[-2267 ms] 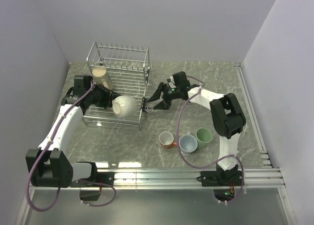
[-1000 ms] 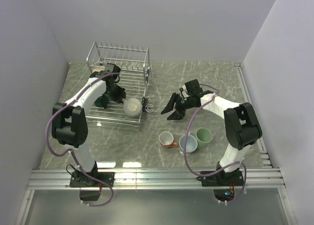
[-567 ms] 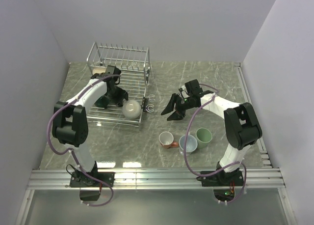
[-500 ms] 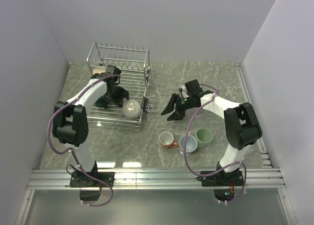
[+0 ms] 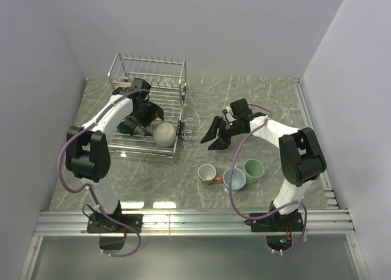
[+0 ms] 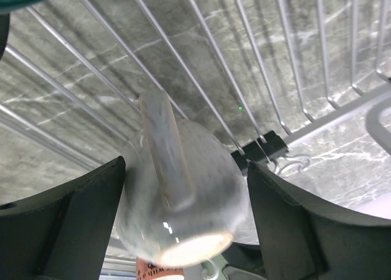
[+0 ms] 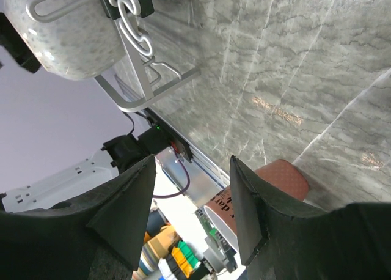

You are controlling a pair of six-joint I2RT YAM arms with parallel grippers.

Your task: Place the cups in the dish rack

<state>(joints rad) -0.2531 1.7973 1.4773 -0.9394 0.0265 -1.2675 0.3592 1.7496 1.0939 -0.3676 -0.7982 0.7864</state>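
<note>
The worry here is the wide cream mug (image 5: 164, 133). It sits at the lower right corner of the dish rack (image 5: 165, 99), mouth down on the wires with its base uppermost. The left tool (image 6: 186, 170) is spread wide, 1 finger on either side of it. I cannot tell whether the pads touch the glaze. If that tool pulls away crooked, a finger could catch the handle and tip the mug toward the rack's edge. It could also roll into the dark green mug (image 5: 127, 126) lying just to its left.

The right tool (image 7: 190, 164) hangs released and empty over the table (image 5: 263, 109), right of the rack, near the wire hooks at its corner. A careless swing there could snag them.

The rack holds 3 mugs by my count: the cream, the dark green, and a tan one (image 5: 122, 84) at the upper left corner, mostly hidden by the arm.

The other 3 stand mouth-up on the table at lower centre: red-brown (image 5: 208, 173), blue-grey (image 5: 234, 178) and pale green (image 5: 253, 169). They are packed close, so fingers closing on 1 could knock its neighbour
</note>
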